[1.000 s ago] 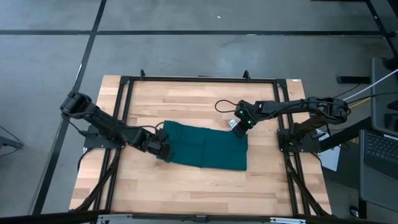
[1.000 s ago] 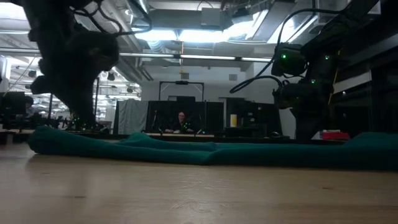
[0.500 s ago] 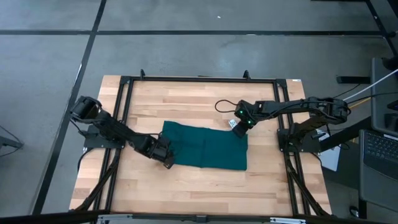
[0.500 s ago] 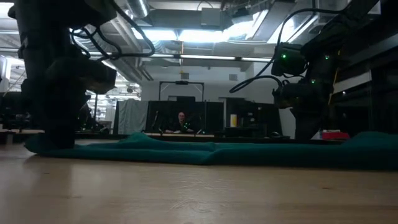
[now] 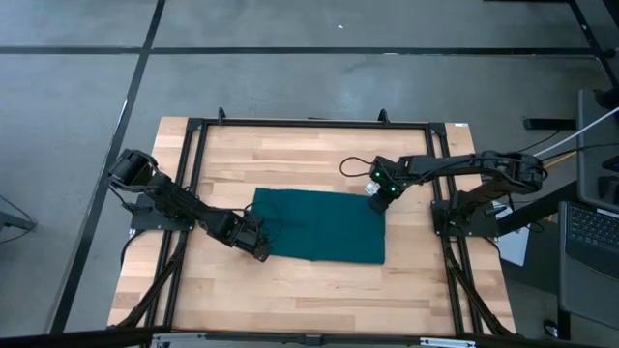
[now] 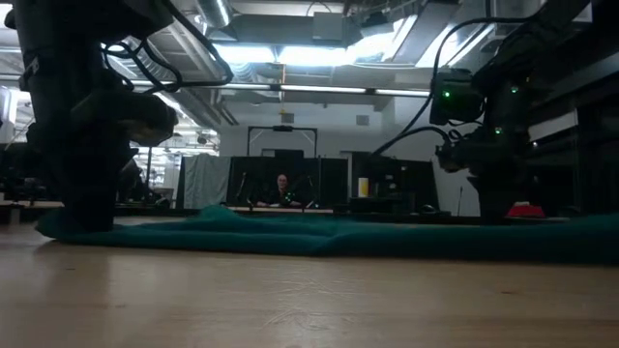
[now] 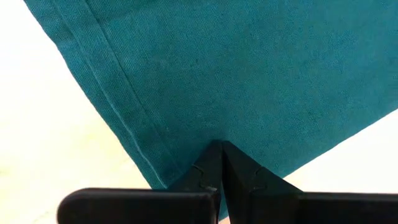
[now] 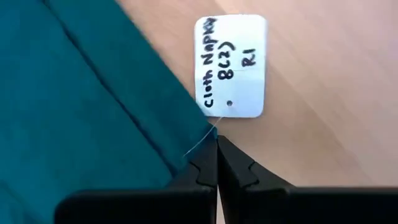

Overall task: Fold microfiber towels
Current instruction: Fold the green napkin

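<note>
A dark teal towel (image 5: pixel 321 225) was spread flat near the middle of the wooden table (image 5: pixel 290 155), within a black frame (image 5: pixel 309 124). The left gripper (image 5: pixel 257 243) was positioned at the towel's near left corner. The right gripper (image 5: pixel 376 200) was placed at the far right corner. Grey floor (image 5: pixel 290 68) was seen around the table.

A dark teal microfiber towel (image 5: pixel 319 226) lies spread flat mid-table, its white tag (image 8: pixel 231 65) at one corner
</note>
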Controlling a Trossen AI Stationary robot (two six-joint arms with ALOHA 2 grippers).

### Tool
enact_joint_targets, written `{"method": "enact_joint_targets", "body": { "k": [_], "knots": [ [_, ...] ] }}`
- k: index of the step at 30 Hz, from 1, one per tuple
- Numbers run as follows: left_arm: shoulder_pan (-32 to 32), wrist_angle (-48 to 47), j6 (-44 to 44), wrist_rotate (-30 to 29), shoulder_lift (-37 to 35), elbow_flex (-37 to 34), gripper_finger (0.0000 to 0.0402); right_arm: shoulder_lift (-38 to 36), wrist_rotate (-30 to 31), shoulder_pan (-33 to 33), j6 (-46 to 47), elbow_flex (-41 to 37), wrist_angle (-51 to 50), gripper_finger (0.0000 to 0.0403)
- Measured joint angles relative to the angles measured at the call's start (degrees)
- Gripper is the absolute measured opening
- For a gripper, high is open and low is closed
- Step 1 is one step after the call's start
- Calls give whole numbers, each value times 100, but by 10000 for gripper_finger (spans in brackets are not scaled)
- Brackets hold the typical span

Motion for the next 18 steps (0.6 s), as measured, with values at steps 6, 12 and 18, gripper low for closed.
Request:
{"method": "enact_joint_targets", "body": {
  "k": [6,12,18],
  "knots": [
    [-9,25,-55,5,4,-2,2,-561,183,-164,-155,-4,-708,0],
    [-11,44,-53,-57,-7,-10,2,-1501,146,-259,-114,-4,-725,26],
    [-15,51,-102,-154,-33,-17,2,-2035,69,-309,123,-4,-967,84]
  ]
}}
